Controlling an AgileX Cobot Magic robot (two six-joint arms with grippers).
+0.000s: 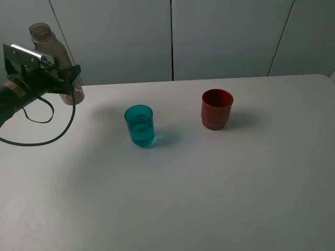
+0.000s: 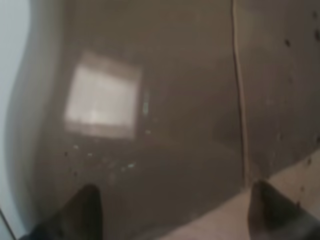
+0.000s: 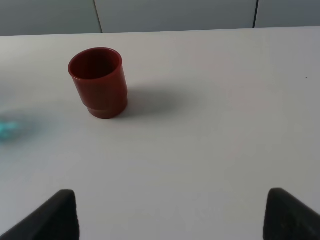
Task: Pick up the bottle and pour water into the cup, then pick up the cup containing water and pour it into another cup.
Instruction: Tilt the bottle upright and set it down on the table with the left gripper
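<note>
Right up against left wrist cam: smoky wall of tall clear greyish plastic bottle (image 2: 150, 125), no cap, clamped between fingertips of left tool (image 2: 180, 212). From high cam, tilted, neck leaning away from cups, base above desk (image 1: 172, 209) near far-left back edge; no contact w/ desk, height of gap not clear. Judged as held, since leaning w/o falling. Well apart from both cups. Fill level not readable.

Right tool (image 3: 172, 217): spread wide, nothing in it, hanging over bare desk, opaque red-brown plastic cup w/ stepped base (image 3: 98, 82) ahead. Looks dry inside.

Small translucent teal plastic tumbler (image 1: 139, 125): upright mid-desk, between bottle and red cup, near the latter but not touching. Seems to hold some water; level hard to read.

Risks, as judgement:
- Open neck + tilt: any water inside could spill onto desk if tipped further in transit.
- Smooth wall: could slip or rotate in grip; if released while leaning, likely to fall, poss. off back edge.
- Black cable loop (image 1: 68, 124) hanging from left arm: could drag or snag on a sweep toward tumbler.
- Tumbler light, thin: off-centre or hard squeeze could knock it or slosh contents.
- Pour into red cup: needs rim over rim; too fast or offset, water on desk.
</note>
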